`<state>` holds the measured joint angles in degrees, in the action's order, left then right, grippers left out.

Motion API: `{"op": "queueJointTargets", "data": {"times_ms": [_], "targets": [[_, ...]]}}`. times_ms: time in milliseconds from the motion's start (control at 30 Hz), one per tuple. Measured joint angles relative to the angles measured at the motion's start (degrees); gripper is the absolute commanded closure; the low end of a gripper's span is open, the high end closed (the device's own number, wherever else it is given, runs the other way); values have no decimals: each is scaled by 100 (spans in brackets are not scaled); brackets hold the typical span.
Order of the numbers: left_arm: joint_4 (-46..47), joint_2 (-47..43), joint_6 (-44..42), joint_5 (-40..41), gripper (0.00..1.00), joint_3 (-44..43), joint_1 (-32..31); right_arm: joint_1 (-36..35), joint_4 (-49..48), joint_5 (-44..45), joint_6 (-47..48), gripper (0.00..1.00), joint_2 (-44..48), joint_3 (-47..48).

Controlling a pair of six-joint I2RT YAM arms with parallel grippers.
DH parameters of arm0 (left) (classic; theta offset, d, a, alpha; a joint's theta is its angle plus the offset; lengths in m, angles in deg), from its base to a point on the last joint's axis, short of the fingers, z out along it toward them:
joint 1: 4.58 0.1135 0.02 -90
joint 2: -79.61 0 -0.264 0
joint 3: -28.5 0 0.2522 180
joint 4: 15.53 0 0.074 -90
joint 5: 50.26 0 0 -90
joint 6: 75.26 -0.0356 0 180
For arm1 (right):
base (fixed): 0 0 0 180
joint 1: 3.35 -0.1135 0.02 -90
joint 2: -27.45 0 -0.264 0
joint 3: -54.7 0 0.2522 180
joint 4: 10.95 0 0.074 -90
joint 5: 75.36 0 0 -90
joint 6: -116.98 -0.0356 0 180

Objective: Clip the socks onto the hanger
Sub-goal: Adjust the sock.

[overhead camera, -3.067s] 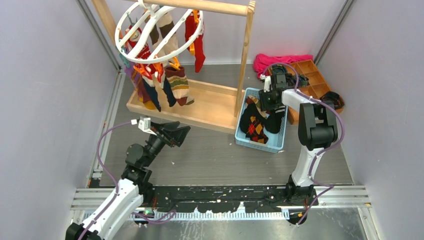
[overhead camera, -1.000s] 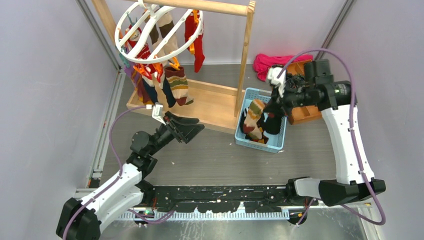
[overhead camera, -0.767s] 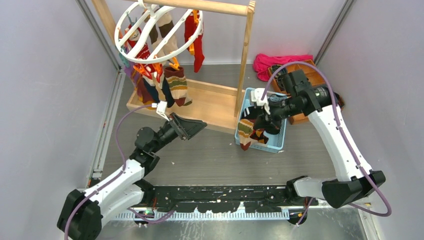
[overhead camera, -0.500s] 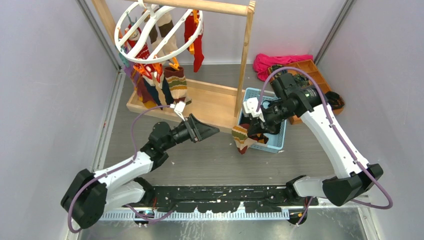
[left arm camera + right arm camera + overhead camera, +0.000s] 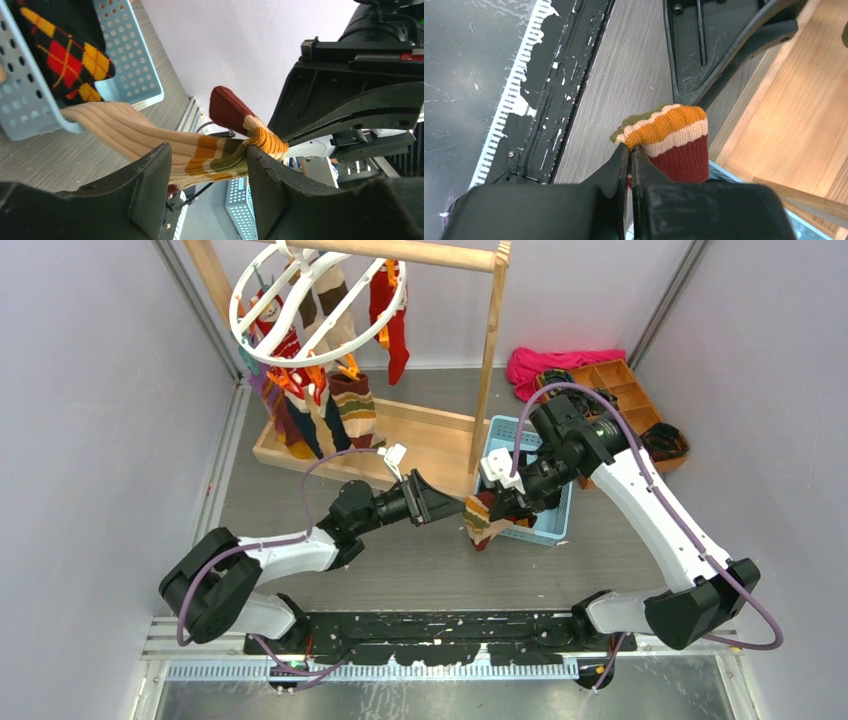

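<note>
- Right gripper (image 5: 494, 506): jaws pinched shut on the orange, cream, olive and maroon striped sock (image 5: 481, 525). It's a thin bite at the orange band near the maroon end.
- The sock hangs in the air between both grippers, just beside the near-left corner of the light blue perforated plastic basket (image 5: 541, 536).
- Left gripper (image 5: 207, 160): jaws wide open, straddling the sock's middle and clamping nothing.
- Risk: the beige ribbed end runs back toward the basket corner, and I can't tell if it's clear of the rim. If it snags, pulling away drags the basket or strips the sock out of the thin pinch.
- Risk: the left jaws sit very near the right fingertips, so closing there may hit them.
- Risk: if the right jaws release before the left bites firmly, the sock drops onto the grey desk (image 5: 400, 565).
- Risk: the white round clip hanger (image 5: 235, 318) is well apart and crowded with socks. I can't see a free clip. A dangling sock could also catch the wooden rack (image 5: 489, 350) post on the way.
</note>
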<state>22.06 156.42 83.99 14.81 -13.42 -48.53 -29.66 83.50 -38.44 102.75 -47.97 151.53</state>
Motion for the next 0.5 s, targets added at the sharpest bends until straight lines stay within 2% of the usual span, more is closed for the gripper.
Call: {"op": "queueJointTargets", "data": {"times_ms": [400,500], "targets": [[914,439,173,-247,44,-203,-245,-22,20,-42,87,99,4,-155],[1078,439,223,-328,47,-203,-245,-22,20,-42,87,99,4,-155]]}}
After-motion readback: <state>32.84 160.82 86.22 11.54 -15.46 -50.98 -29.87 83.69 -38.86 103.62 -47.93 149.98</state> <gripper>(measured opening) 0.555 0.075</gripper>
